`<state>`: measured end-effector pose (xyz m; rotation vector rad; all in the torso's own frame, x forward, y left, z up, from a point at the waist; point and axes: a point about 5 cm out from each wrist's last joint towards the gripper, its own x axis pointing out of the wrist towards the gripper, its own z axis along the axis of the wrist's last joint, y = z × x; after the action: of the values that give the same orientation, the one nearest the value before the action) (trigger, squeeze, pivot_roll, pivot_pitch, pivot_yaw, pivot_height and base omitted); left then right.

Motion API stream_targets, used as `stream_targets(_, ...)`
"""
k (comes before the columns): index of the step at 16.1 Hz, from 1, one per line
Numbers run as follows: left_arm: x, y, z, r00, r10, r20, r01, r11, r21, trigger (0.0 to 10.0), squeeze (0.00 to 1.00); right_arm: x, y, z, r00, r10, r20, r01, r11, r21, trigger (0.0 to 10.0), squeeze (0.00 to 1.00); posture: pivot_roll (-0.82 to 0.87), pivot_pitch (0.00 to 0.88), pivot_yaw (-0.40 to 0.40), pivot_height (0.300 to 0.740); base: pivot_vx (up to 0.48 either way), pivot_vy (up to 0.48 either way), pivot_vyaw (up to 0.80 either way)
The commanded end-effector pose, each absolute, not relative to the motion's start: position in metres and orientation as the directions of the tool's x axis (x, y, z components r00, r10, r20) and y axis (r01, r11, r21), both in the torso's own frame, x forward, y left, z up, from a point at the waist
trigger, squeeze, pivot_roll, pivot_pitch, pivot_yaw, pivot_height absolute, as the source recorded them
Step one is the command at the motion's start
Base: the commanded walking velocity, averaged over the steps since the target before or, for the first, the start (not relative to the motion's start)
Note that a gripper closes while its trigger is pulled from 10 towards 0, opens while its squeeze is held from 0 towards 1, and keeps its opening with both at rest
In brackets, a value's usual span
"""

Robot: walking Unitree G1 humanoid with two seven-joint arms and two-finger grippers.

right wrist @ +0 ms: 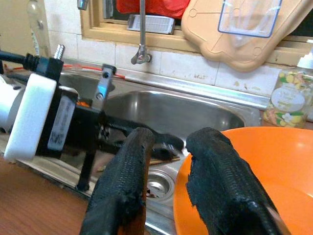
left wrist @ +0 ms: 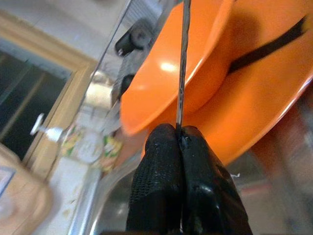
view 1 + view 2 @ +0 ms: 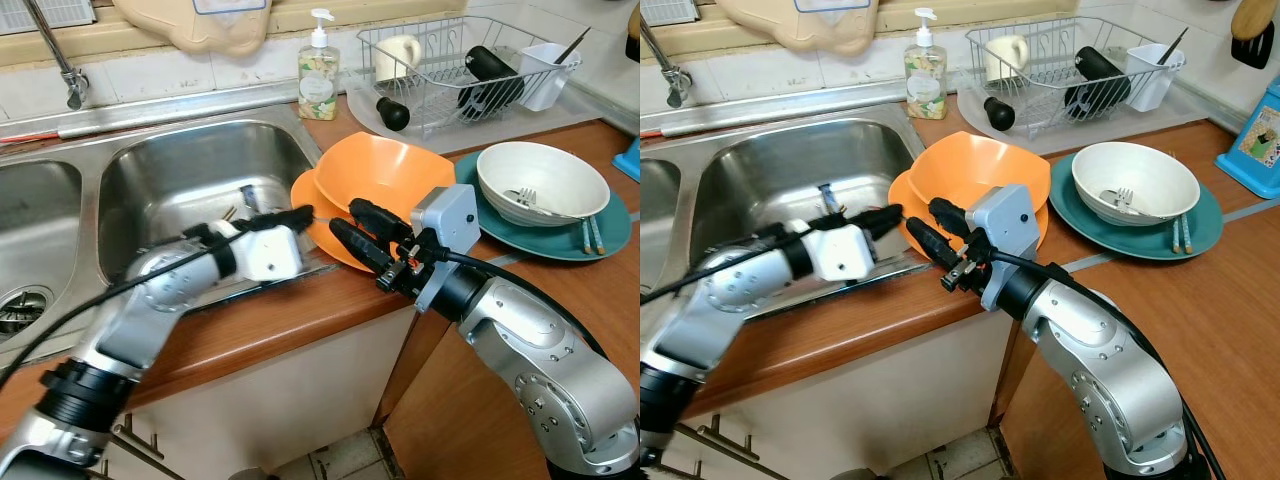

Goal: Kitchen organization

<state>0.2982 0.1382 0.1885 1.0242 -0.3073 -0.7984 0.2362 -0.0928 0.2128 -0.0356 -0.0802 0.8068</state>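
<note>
Your left end effector [image 2: 178,147] is clenched on a thin dark utensil [image 2: 183,63] whose tip is cut off, beside the orange bowl [image 3: 385,175] on the counter [image 3: 300,320]; your right end effector [image 1: 168,147] stands released.

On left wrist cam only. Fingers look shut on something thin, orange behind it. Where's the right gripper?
Observer: The right gripper is at the front rim of the orange plate, fingers open and nothing between them.
Operator: And the orange stuff, how is it stacked?
Observer: An orange bowl sits on that plate at the counter edge, right beside the sink.
Operator: Where does my left gripper sit on it?
Observer: The left gripper is at the plate's sink-side rim, shut on the thin metal piece. I can't tell what that piece is.
</note>
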Motion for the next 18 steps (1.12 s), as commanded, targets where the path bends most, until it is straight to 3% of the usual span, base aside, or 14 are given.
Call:
stream_targets(1,0.302,0.152,0.193,0.727,-0.676,-0.124,0.414,0.286,0.864,0.0,0.0,0.235,-0.091,0.217,0.686,0.723,0.079,-0.718,0.691,-0.084,10.0,0.0,-0.09,0.0,0.041,0.74,0.0,0.0,0.0)
stream_targets(5,0.306,0.176,0.193,0.778,-0.609,-0.154,0.395,0.283,0.874,0.0,0.0,0.234,-0.089,0.217,0.677,0.732,0.077,-0.727,0.681,-0.085,10.0,0.0,-0.09,0.0,0.041,0.74,0.0,0.0,0.0)
stream_targets(7,0.315,0.202,0.176,0.833,-0.47,-0.291,0.444,0.255,0.859,0.0,0.0,0.233,-0.088,0.212,0.667,0.744,0.039,-0.739,0.667,-0.093,10.0,0.0,-0.09,0.0,0.043,0.74,0.0,0.0,0.0)
stream_targets(8,0.319,0.214,0.167,0.854,-0.396,-0.338,0.457,0.261,0.85,1.0,0.0,0.232,-0.087,0.208,0.657,0.754,0.012,-0.75,0.655,-0.094,10.0,0.0,-0.08,0.0,0.042,0.74,0.0,0.0,0.0)
stream_targets(9,0.324,0.22,0.162,0.869,-0.349,-0.351,0.457,0.291,0.84,5.0,0.0,0.23,-0.086,0.203,0.639,0.769,-0.024,-0.767,0.634,-0.099,10.0,0.0,-0.08,0.0,0.043,0.74,0.0,0.0,0.0)
stream_targets(10,0.332,0.226,0.151,0.879,-0.283,-0.385,0.465,0.319,0.826,10.0,0.0,0.228,-0.084,0.196,0.624,0.779,-0.056,-0.78,0.618,-0.094,10.0,0.0,-0.08,0.0,0.04,0.74,0.0,0.0,0.0)
stream_targets(12,0.338,0.228,0.143,0.882,-0.247,-0.402,0.469,0.364,0.805,10.0,0.0,0.228,-0.082,0.193,0.622,0.78,-0.068,-0.782,0.616,-0.094,10.0,0.0,-0.08,0.0,0.037,0.74,0.0,0.0,0.0)
stream_targets(16,0.35,0.228,0.114,0.845,-0.188,-0.5,0.533,0.36,0.766,10.0,0.0,0.232,-0.083,0.186,0.633,0.764,-0.121,-0.774,0.624,-0.113,10.0,0.0,-0.09,0.0,0.039,0.74,0.0,0.0,0.0)
stream_targets(17,0.352,0.226,0.11,0.834,-0.189,-0.518,0.549,0.367,0.751,10.0,0.35,0.233,-0.083,0.184,0.639,0.757,-0.135,-0.769,0.629,-0.117,10.0,0.0,-0.09,0.0,0.04,0.74,0.0,0.0,0.0)
stream_targets(18,0.352,0.225,0.108,0.83,-0.193,-0.524,0.555,0.386,0.737,10.0,1.0,0.233,-0.084,0.183,0.647,0.75,-0.138,-0.762,0.636,-0.118,10.0,0.0,-0.09,0.0,0.04,0.74,0.0,0.0,0.0)
